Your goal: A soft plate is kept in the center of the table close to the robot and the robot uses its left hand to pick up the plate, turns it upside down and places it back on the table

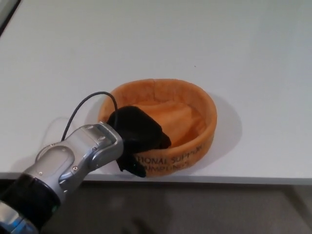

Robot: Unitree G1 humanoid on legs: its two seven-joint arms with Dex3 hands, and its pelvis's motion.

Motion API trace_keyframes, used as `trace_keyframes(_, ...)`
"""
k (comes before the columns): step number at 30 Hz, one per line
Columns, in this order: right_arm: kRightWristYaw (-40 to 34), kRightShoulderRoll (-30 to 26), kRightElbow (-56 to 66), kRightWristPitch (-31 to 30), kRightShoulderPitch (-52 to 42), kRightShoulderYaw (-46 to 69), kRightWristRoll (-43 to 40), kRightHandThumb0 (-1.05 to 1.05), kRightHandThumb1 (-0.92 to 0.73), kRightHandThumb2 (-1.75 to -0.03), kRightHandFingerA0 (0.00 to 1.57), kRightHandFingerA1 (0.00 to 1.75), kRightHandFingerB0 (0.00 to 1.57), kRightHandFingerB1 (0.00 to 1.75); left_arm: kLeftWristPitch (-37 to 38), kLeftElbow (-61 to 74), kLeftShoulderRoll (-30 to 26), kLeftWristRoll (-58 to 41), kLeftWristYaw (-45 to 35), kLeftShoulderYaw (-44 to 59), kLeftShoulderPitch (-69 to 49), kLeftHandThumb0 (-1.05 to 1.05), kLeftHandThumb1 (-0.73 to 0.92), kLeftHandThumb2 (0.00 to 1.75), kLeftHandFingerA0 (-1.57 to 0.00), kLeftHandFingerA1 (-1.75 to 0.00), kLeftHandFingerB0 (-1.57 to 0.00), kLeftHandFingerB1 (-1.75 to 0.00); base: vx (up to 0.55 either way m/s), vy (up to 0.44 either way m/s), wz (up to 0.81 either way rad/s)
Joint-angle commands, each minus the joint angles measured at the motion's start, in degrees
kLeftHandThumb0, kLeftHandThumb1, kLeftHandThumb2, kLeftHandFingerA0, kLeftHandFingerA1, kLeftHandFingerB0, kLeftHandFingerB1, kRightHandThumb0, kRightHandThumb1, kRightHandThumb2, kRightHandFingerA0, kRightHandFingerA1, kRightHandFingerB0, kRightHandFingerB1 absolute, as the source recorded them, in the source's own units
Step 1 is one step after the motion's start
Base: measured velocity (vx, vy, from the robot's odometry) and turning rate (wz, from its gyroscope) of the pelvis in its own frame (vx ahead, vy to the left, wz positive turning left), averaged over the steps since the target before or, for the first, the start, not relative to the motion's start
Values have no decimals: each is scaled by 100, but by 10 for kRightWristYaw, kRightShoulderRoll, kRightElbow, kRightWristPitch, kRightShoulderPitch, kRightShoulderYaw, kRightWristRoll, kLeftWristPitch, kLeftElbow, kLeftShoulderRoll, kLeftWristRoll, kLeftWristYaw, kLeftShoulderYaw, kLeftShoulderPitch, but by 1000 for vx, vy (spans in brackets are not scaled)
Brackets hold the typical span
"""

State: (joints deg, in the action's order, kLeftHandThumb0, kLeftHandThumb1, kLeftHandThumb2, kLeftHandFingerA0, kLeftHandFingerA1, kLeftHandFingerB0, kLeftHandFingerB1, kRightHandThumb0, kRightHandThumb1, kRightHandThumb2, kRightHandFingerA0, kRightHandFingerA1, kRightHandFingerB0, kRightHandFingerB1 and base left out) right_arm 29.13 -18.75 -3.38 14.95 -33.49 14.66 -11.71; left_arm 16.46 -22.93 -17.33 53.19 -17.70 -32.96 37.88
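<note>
Plate sits near the worktop edge; my left robot hand pinches its near rim shut, ready to lift.

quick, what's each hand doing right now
Left hand: shut on the near rim of the orange plate, fingers inside and outside the wall.
Right hand: not in view.
</note>
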Motion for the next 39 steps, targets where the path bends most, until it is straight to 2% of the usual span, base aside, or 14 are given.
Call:
trace_keyframes(1,-2,-11,8,-17,-4,5,-1,-78,-92,-68,51,42,36,32,-111,51,32,-119,-127,62,-32,-27,58,57,-84,-175,-75,-165,0,0,0)
trace_keyframes(3,0,-10,3,-12,-2,6,-3,-77,-74,-109,45,56,30,49,-133,72,43,-141,-154,77,-37,-27,60,57,-84,-175,-73,-168,0,0,0)
trace_keyframes(6,-2,-10,3,-13,-2,6,-1,-76,-73,-110,47,57,28,48,-139,95,55,-172,-171,96,-40,-22,60,55,-84,-175,-70,-175,0,0,0)
trace_keyframes(7,-2,-9,4,-18,-2,6,-2,-79,-91,-67,54,44,38,33,-142,100,59,-181,-177,101,-40,-21,60,55,-84,-175,-71,-175,0,0,0)
trace_keyframes(8,-2,-9,5,-21,-2,5,-4,-85,-79,-111,47,55,31,48,-140,105,63,-197,-182,108,-39,-20,58,55,-85,-175,-71,-175,0,0,0)
trace_keyframes(15,3,-9,4,-20,-1,6,-9,-79,-75,-110,52,57,31,49,-152,134,100,-271,-203,141,-31,-26,58,57,-90,-175,-72,-175,0,0,0)
trace_keyframes(17,0,-9,5,-19,-2,5,-4,-77,-91,-68,61,43,39,33,-168,148,116,-288,-208,149,-34,-29,58,57,-89,-175,-73,-175,0,0,0)
trace_keyframes(18,-1,-8,5,-19,-2,5,-4,-77,-74,-109,55,58,32,49,-170,151,127,-300,-207,154,-35,-30,57,58,-93,-175,-77,-175,0,0,0)
trace_keyframes(21,-3,-7,6,-23,-2,6,-6,-77,-74,-109,56,59,33,49,-171,146,157,-341,-204,171,-37,-34,41,84,-125,-145,-111,-138,0,0,0)
trace_keyframes(27,1,-11,2,-18,2,5,-3,-78,-74,-110,57,59,31,49,-351,172,248,-469,-230,258,-30,-31,58,61,-94,-175,-74,-175,0,0,0)
trace_keyframes(28,5,-12,2,-21,2,5,-8,-78,-91,-68,63,45,37,33,-367,173,266,-497,-224,278,-29,-28,57,63,-93,-175,-74,-175,0,0,0)
trace_keyframes(30,8,-13,2,-23,3,5,-11,-78,-90,-68,63,46,37,33,-393,175,287,-525,-218,305,-27,-28,57,64,-92,-175,-74,-175,0,0,0)
trace_keyframes(37,4,-13,5,-23,-2,4,-4,-76,-91,-69,66,45,37,33,-488,200,376,-650,-132,436,-1,-30,56,62,-97,-175,-76,-175,0,0,0)
trace_keyframes(39,1,-12,1,-20,-1,5,-2,-76,-73,-109,61,59,31,49,-497,209,399,-682,-95,471,4,-32,58,60,-95,-175,-72,-175,0,0,0)
